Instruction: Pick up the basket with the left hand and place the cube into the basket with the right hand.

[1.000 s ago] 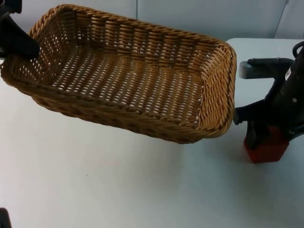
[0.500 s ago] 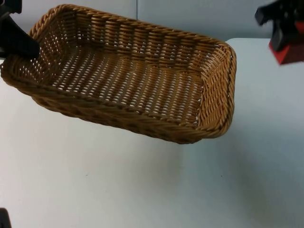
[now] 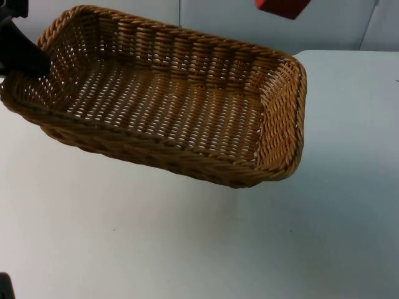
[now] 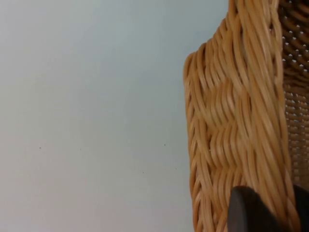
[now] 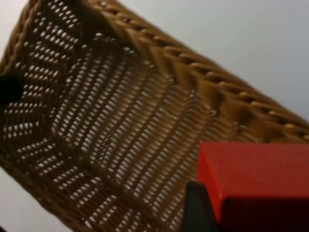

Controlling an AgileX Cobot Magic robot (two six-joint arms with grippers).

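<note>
One woven basket (image 3: 168, 99) hangs tilted above the white table (image 3: 187, 249), its right end lower and nearer the table than its left end. The left gripper (image 3: 22, 53) clamps the basket's left short wall at the rim, with a black finger pressed against the outside of the weave; in the left wrist view that finger (image 4: 248, 212) sits on the basket (image 4: 231, 121) wall, and the table (image 4: 87, 106) lies well below. The jaws there are closed on the wicker rim. The red cube (image 3: 282, 7) is high in the air, seen in the top view at the picture's upper edge, above and behind the basket's far long wall, with the grey partition (image 3: 237, 22) behind it. In the right wrist view the cube (image 5: 256, 183) is gripped by the right gripper (image 5: 241, 208), one black finger (image 5: 195, 210) lying flat against the cube's side; the other finger is hidden behind the block, so the jaws stand as wide as the cube they hold. Beyond the cube the same view looks down into the basket (image 5: 111, 121), whose open-weave floor and braided rim lie beneath it, with the left gripper (image 5: 9, 89) as a dark shape at the far wall.
</note>
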